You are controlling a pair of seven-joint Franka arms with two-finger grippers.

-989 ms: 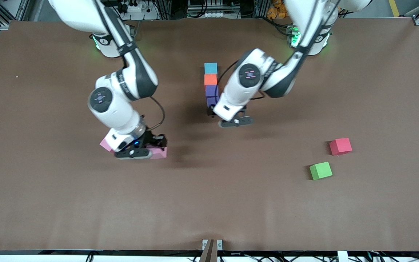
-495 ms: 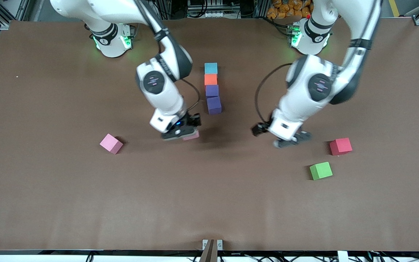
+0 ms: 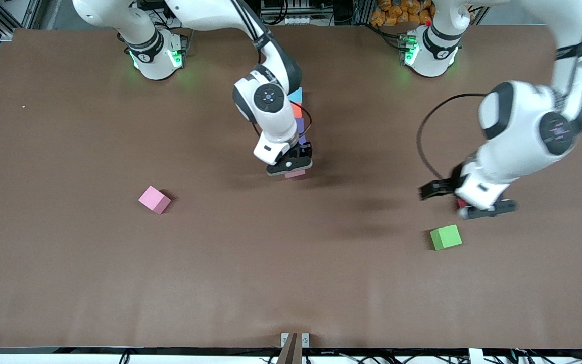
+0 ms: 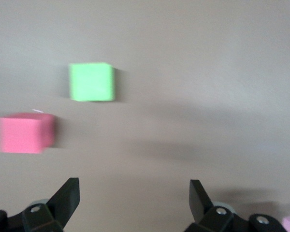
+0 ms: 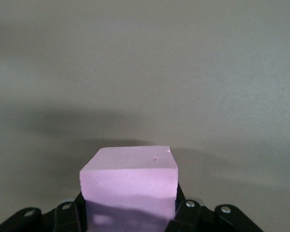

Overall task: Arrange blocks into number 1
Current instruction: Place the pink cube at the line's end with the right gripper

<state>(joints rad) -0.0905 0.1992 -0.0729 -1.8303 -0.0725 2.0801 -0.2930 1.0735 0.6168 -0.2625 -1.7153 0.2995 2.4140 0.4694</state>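
Table (image 3: 94, 283) wide open beside green block (image 3: 445, 237).

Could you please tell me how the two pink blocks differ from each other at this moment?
The held pink block is clamped in the shut right gripper, at the camera-side end of the block column; the loose pink block sits alone on the table, toward the right arm's end, with nothing touching it. Both are plain pink cubes.

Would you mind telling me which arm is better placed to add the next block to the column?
The right. Its hand is shut on a pink block, at the near end of the block column. The left hand is open, empty, over the red block.
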